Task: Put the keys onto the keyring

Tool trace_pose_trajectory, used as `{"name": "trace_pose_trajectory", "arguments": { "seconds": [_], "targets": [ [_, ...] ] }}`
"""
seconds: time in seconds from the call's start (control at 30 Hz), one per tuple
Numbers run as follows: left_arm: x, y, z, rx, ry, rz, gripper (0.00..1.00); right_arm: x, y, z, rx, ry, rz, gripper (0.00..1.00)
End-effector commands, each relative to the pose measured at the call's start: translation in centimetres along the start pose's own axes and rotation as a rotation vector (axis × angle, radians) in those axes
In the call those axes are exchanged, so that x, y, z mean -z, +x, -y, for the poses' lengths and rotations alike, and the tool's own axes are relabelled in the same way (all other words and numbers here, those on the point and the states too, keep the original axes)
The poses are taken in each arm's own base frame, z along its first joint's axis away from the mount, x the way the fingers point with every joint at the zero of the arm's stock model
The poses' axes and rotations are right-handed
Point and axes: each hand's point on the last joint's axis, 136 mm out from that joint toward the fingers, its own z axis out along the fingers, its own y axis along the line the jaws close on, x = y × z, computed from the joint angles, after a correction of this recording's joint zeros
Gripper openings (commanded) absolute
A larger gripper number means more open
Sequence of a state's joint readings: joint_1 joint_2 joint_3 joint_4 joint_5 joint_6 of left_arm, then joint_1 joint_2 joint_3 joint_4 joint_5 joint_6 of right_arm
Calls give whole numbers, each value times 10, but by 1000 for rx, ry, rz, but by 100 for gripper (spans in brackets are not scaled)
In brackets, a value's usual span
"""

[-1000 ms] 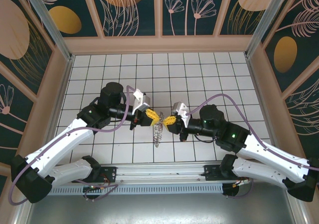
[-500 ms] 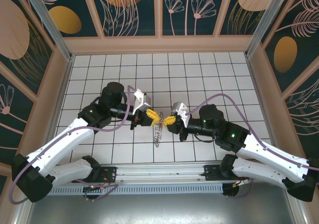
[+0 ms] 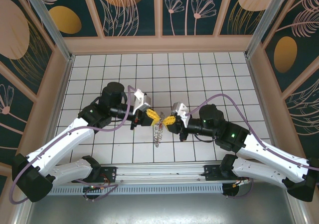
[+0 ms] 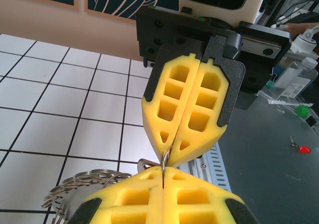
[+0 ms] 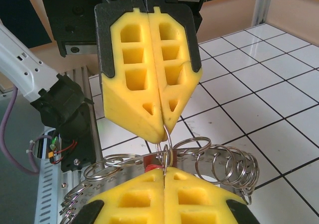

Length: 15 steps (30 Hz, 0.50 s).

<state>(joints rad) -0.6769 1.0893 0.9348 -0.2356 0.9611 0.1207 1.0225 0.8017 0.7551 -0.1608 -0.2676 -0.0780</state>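
Bright, even overhead light floods the white tiled table [image 3: 199,69] in the top view. It leaves only faint, soft-edged shadows beneath the left arm [image 3: 65,144] and right arm [image 3: 269,157]. The corner posts [image 3: 47,22] splay outward toward the frame's edges, a wide-lens effect. In the right wrist view, pale glare washes the tiles nearest the wall, the keyring [image 5: 234,169] reads crisp, and the right gripper [image 5: 163,170] goes soft at the bottom edge. In the left wrist view, the left gripper [image 4: 163,176] blurs likewise, and a bottle [image 4: 295,74] beyond the table's near edge sits slightly soft.

Keys [image 5: 148,168] half behind right claw [image 5: 163,173]
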Motion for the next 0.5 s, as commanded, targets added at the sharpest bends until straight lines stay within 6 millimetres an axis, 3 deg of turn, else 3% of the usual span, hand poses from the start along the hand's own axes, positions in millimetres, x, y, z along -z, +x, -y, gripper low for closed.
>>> {"name": "trace_pose_trajectory", "arguments": {
  "seconds": [0.0,0.47],
  "targets": [
    [-1,-6,3,-33,19,10,0,6,-28,-1,50,3,83,0],
    [-2,-6,2,-27,18,7,0,7,-28,1,68,20,79,0]
  ]
}}
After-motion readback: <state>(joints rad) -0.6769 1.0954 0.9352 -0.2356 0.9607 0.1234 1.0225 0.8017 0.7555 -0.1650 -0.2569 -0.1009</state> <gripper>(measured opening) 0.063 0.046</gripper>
